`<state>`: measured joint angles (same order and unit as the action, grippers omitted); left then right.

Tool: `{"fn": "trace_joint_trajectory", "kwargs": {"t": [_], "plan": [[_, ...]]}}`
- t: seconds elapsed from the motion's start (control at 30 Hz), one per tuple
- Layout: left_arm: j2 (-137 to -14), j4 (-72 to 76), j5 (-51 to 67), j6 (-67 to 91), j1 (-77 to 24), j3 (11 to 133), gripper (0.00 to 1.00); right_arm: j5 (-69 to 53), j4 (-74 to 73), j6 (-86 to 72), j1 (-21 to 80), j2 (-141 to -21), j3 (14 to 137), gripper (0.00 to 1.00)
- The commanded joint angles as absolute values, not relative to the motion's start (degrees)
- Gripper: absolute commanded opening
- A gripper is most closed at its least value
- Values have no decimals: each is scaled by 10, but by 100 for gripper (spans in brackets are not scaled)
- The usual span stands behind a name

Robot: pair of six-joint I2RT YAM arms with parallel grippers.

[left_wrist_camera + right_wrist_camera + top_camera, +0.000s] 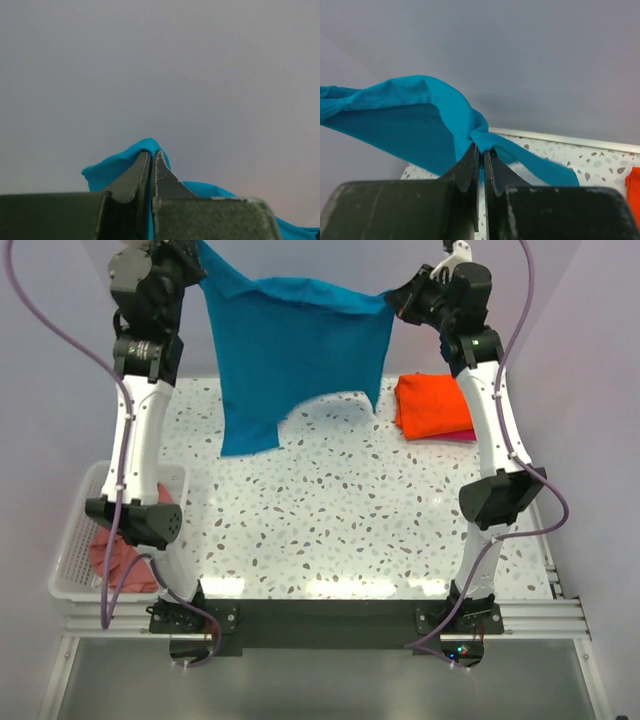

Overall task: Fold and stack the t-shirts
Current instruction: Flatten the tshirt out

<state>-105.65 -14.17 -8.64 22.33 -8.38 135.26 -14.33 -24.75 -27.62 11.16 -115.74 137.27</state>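
Observation:
The teal-blue t-shirt hangs spread in the air above the far part of the table, held up by both arms. My left gripper is shut on its upper left corner; the cloth bulges over the fingertips in the left wrist view. My right gripper is shut on its upper right corner, and the cloth shows in the right wrist view. A folded bright orange t-shirt lies at the far right on a magenta one. A salmon-pink t-shirt lies in the basket.
The white lattice basket stands at the near left beside the speckled table. A grey wall stands behind the table. The orange shirt's edge shows at the right wrist view's right border.

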Motion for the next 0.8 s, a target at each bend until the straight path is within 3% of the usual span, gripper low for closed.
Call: {"fn": "trace_joint_trajectory", "kwargs": {"t": [0.0,0.13,0.43,0.63,0.77], "plan": [[-977,-50,-48,202,-71,1307,0,-149,-193,-294,96,-1115,1349,0],[-923,-59,-46,212,-69,1213,0,-156,-157,-301,88,-1064,1174,0],[-685,-42,-41,338,-69,695,0,-190,-118,-312,83,-967,813,0],[-551,-132,-37,397,-72,458,0,-190,-129,-302,83,-939,615,0],[-496,-187,-25,413,-86,363,0,-179,-134,-297,83,-919,521,0]]}}
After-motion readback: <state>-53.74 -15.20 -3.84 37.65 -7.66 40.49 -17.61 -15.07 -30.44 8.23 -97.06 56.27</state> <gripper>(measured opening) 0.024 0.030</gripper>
